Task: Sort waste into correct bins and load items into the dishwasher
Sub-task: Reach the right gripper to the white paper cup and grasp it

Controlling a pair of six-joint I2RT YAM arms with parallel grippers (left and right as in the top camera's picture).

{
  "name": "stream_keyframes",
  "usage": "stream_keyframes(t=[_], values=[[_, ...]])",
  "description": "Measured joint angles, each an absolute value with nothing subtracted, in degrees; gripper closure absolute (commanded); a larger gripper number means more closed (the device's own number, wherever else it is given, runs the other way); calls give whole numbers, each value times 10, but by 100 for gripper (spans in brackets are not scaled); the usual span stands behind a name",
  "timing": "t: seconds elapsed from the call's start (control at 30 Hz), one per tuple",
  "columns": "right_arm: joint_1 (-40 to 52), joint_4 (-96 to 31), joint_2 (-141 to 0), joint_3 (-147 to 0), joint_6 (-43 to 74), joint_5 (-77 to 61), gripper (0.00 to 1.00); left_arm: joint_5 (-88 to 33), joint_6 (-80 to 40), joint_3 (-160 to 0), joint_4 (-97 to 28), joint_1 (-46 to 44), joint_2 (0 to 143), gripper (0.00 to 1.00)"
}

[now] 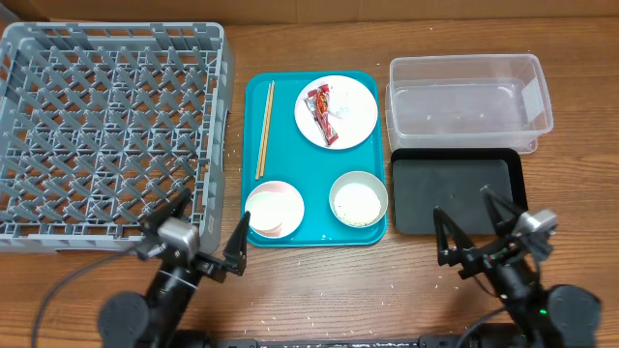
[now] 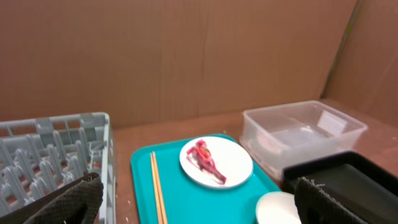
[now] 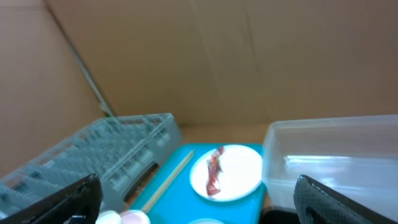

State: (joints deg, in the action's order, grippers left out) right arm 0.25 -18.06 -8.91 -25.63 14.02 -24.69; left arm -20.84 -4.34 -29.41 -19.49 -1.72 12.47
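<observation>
**Both grippers wide open, empty, at near table edge**

Open room: a bare wooden table (image 1: 319, 290) strip runs along the near edge, in front of everything. There is a narrow gap between the grey dish rack (image 1: 116, 34) and the teal serving tray (image 1: 250, 145). The tray's right edge is just beside the clear tub (image 1: 464, 62) and the black tray (image 1: 455, 193). The tub sits behind the black tray, close or touching. A cardboard wall stands behind everything.

On the teal tray: the round plate (image 1: 360, 101) is at far right, with the red snack wrapper (image 1: 322, 114) lying on it. Chopsticks (image 1: 264, 116) lie along the left side, parallel to the tray edge. The pinkish dish (image 1: 275, 209) is at near left with something white in it; can't tell what. The grey-green bowl (image 1: 359, 199) is at near right with pale contents. Rack, tub and black tray look empty.

Left gripper (image 1: 215, 205) hovers over the rack's near right corner and the tray's near left corner, fingers spread wide, holding nothing. Right gripper (image 1: 462, 203) hovers over the black tray's near edge, fingers spread wide, holding nothing. Neither touches any item.
</observation>
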Motion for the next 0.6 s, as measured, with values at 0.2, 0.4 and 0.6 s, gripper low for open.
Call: stream_keyframes(t=[0.2,0.4,0.6], values=[[3,-465,-355,-570,151,-276,0,-208,-44,-614,-446,-17,406,0],[1,-625,-624,-829,158,-329,0,-246,-46,-801,-564,-15,574,0],[121,-652,-781,-842,185,-353,5,-147,-135,-812,-646,-14,599,0]])
